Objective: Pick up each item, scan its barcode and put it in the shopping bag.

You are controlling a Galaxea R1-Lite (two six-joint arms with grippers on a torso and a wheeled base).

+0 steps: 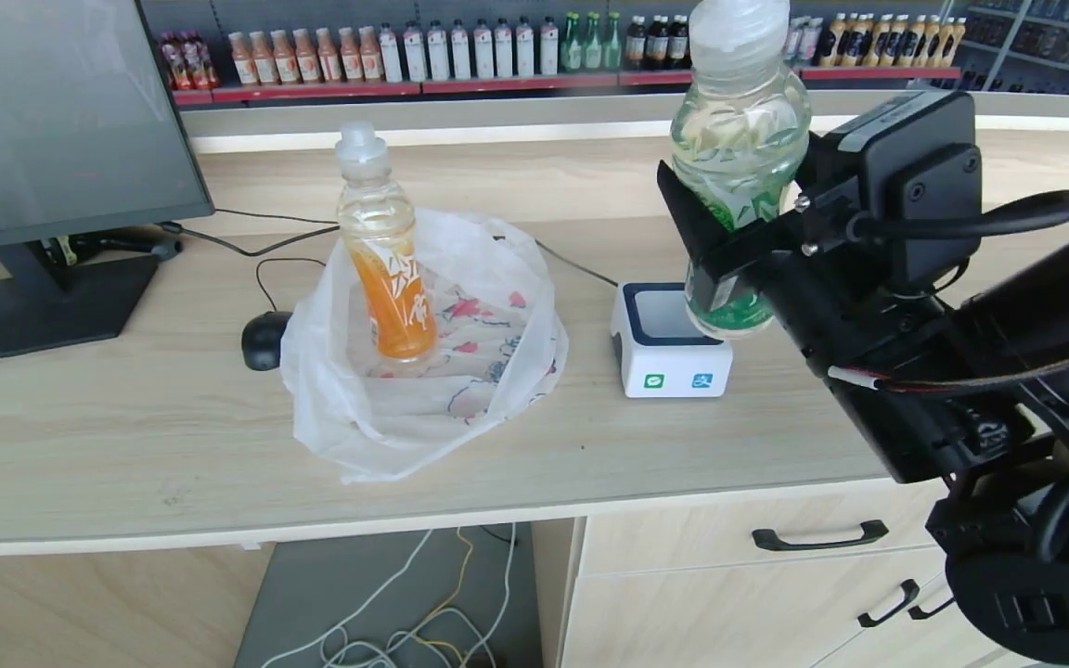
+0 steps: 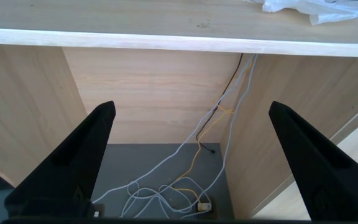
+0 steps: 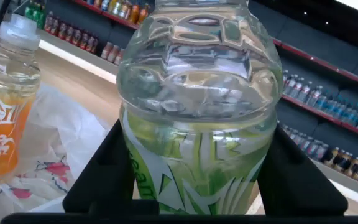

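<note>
Right gripper up above the table, jaws clenched on a green bottle. Bottle upright, gripped around its lower half, white cap at the top. Its base hangs over the white scanner, which sits on the table just right of the shopping bag. Whether bottle and scanner touch: cannot tell. The right wrist view has the same bottle close up between the dark jaws.

Orange bottle stands upright inside the open bag, white cap on, bag walls slumped around it.

Left gripper higher than the table top, out in front of the table's front edge, jaws spread wide and grasping nothing. Beyond them loose cables trail down to the floor under the table; a corner of the bag shows on the table top above.

Also on the table: monitor at far left, black mouse just left of the bag. Drawers below the table at right. Shelves of drinks behind.
</note>
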